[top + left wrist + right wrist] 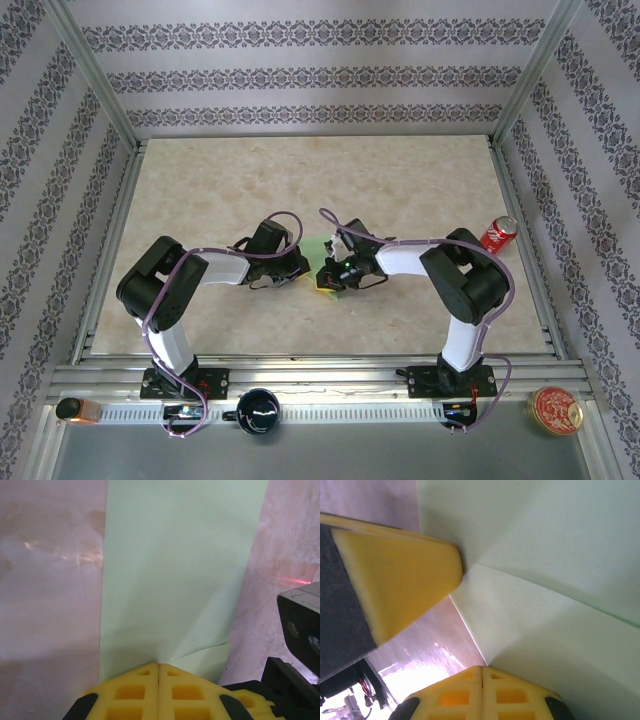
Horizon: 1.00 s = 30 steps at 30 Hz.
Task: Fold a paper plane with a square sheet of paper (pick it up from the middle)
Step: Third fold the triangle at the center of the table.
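Light-green square sheet of paper at mid-table, under the left end effector and right end effector, both clamped together. Likely thin, floppy, easily creased; grip near the edges.

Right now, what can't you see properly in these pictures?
- Top view: the green paper is mostly covered by the left gripper and right gripper; its shape is unclear.
- Left wrist view: the paper's far end is cut off by the top edge.
- Right wrist view: the paper runs off the top and right edges.
- Both wrist views: whether the shut grippers pinch the paper or just press it.
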Motion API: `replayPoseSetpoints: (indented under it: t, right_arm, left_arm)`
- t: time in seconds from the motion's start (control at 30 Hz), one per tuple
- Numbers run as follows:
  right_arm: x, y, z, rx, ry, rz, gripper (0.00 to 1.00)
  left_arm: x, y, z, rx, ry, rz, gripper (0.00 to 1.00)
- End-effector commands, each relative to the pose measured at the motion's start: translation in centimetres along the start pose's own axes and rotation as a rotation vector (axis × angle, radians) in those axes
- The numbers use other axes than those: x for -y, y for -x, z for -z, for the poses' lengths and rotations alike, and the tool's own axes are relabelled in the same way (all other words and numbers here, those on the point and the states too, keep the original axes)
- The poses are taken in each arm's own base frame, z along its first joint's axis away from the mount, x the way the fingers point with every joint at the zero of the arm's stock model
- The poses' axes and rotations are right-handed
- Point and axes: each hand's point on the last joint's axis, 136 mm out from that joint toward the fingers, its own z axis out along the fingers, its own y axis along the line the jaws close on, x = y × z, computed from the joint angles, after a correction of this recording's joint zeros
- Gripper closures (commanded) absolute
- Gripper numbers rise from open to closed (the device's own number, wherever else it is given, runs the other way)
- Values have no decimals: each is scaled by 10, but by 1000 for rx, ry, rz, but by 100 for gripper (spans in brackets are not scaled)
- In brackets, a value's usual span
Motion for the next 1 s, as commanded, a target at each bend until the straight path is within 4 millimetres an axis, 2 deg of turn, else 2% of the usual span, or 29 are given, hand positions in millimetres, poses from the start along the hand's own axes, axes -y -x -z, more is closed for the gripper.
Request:
replayPoseSetpoints:
  t: [0.0,0.1,0.3,0.37,0.5,0.63,0.7,0.8,0.97]
  right_arm:
    - [17,-26,9,-30,-30,-13,94]
    - [16,-41,19,-27,-2,-1,94]
    - [49,-63,30,-37,-36,-65,94]
    - [41,-62,35,-29,-5,-54,94]
    - [-2,-41,57,62,116,5,93]
    - [-26,-16,70,109,165,47,93]
    - [-27,-5,65,99,152,43,91]
    - [-12,5,49,83,103,-16,92]
    - [-1,15,31,58,94,-55,97]
  left_arm:
    - [-37,-10,-5,-32,93,73,100]
    - [-35,-11,-5,-42,88,68,100]
    - [-35,-11,-6,-51,91,67,100]
    - [-35,-12,-6,-50,90,67,100]
    - [-34,-11,-4,-46,93,66,100]
    - [-29,-10,0,-40,82,61,100]
    - [-26,-8,1,-34,74,58,100]
    - [-22,-6,2,-29,66,49,100]
    - [-13,-4,0,-25,18,45,100]
